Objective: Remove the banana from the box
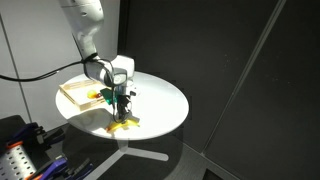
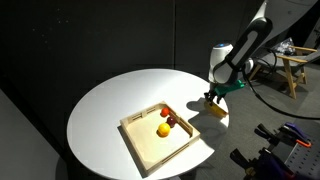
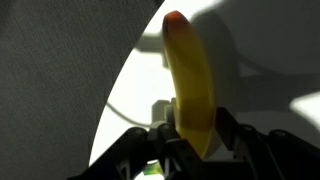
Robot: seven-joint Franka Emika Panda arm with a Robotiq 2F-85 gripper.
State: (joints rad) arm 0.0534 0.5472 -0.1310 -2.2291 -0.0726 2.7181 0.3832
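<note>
The banana [image 3: 192, 80] is small, yellow and curved, with a reddish tip. It lies between the two black fingers of my gripper [image 3: 190, 135], which are opening to let it go. In the second exterior view the gripper [image 1: 122, 100] [image 2: 212, 98] hangs over the round white table's edge, well away from the box [image 1: 75, 93] [image 2: 150, 148]. The banana [image 1: 122, 124] [image 2: 216, 109] lies on the table top, outside the box. The box is a shallow light-wood tray.
A yellow-orange item [image 2: 163, 129] and a red item [image 2: 171, 120] lie in one corner of the box. The round white table [image 2: 110, 110] has its edge right beside the gripper. A wooden chair [image 2: 295, 65] is at the back, and clutter [image 1: 20, 150] sits on the floor.
</note>
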